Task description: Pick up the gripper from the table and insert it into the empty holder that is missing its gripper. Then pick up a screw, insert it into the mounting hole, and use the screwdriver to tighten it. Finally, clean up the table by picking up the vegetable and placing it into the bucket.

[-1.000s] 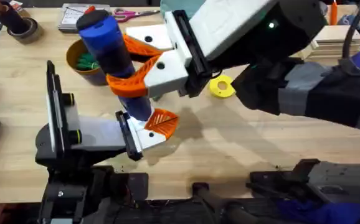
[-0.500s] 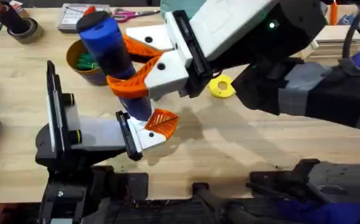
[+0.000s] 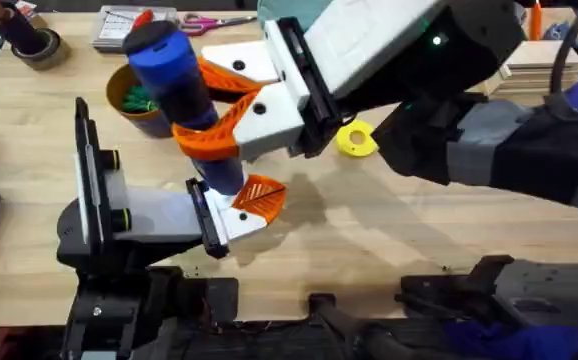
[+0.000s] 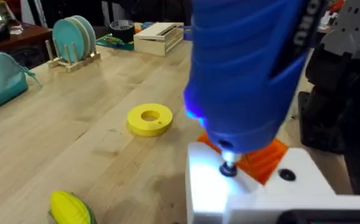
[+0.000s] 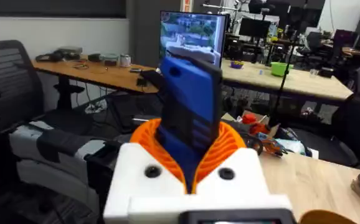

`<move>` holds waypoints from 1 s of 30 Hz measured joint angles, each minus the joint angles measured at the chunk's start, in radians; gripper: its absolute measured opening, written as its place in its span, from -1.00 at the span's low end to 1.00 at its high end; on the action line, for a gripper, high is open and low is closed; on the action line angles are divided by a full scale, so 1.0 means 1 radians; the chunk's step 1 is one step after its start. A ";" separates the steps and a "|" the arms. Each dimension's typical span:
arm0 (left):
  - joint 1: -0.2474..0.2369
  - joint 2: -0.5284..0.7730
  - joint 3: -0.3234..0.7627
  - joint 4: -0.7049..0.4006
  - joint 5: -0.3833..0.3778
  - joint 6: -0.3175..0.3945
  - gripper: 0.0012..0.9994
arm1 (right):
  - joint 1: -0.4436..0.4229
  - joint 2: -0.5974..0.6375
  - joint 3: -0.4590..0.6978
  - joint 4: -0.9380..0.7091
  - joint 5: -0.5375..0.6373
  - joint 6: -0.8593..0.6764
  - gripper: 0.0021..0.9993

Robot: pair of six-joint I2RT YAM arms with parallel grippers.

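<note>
My right gripper point(image 3: 197, 106) reaches in from the right and is shut on the blue-handled screwdriver point(image 3: 169, 65), which it holds upright; the right wrist view shows the handle point(image 5: 189, 115) between the orange fingers. The screwdriver's dark tip rests on a screw point(image 4: 228, 168) in the white holder point(image 4: 211, 190) at my left gripper point(image 3: 254, 203). The orange ribbed gripper point(image 3: 261, 193) sits in that holder, just behind the tip. The vegetable point(image 4: 71, 208), a yellow corn cob, lies on the table close by. The bucket point(image 3: 116, 98) stands at the back left with something green inside.
A yellow ring-shaped disc point(image 3: 357, 140) lies right of the screwdriver. At the back edge are a brown tape roll point(image 3: 34, 45), a tool tray point(image 3: 129, 30) and pink scissors point(image 3: 204, 22). Wooden slabs point(image 3: 539, 55) are at the far right. A teal pouch point(image 4: 2, 78) lies farther off.
</note>
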 joint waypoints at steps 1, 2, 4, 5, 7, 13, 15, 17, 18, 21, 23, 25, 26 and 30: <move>0.000 0.000 0.000 0.000 0.000 0.000 -0.99 | 0.000 0.000 0.000 0.000 0.000 0.000 -0.95; 0.000 0.000 0.000 0.000 0.000 0.000 -0.99 | 0.001 0.000 0.000 0.000 0.000 0.000 -0.95; 0.000 0.000 0.000 0.000 0.001 0.000 -0.99 | 0.002 0.000 0.000 -0.003 0.000 -0.003 -0.95; 0.000 0.000 0.000 0.000 0.001 0.000 -0.99 | 0.002 0.000 0.000 -0.004 0.000 -0.004 -0.95; 0.000 0.000 0.000 0.000 0.001 0.000 -0.99 | 0.002 0.000 0.000 -0.004 0.000 -0.007 -0.95; 0.000 0.000 0.000 0.000 0.000 0.000 -0.99 | 0.002 0.000 0.000 -0.005 0.000 -0.007 -0.95; 0.000 0.000 0.000 0.000 0.001 0.000 -0.99 | 0.002 0.000 0.000 -0.005 0.000 -0.008 -0.95; 0.000 0.000 0.000 0.000 0.001 0.000 -0.99 | 0.002 0.000 0.000 -0.005 0.000 -0.011 -0.95; 0.000 0.000 0.000 0.000 0.001 0.000 -0.99 | 0.002 0.000 0.000 -0.005 0.000 -0.011 -0.95; 0.000 0.000 0.000 0.000 0.001 0.000 -0.99 | 0.002 0.000 0.000 -0.006 0.001 -0.010 -0.95; 0.000 0.000 0.000 0.000 0.000 -0.001 -0.99 | 0.002 0.000 0.000 -0.010 0.005 -0.010 -0.95; 0.000 0.000 0.000 0.000 0.001 -0.002 -0.99 | 0.002 0.000 0.000 -0.011 0.009 -0.011 -0.95; 0.000 0.000 0.000 -0.001 0.001 -0.003 -0.99 | 0.002 0.000 0.000 -0.011 0.009 -0.011 -0.95; 0.000 0.000 0.000 0.000 0.001 -0.003 -0.99 | 0.002 0.000 0.000 -0.012 0.011 -0.011 -0.95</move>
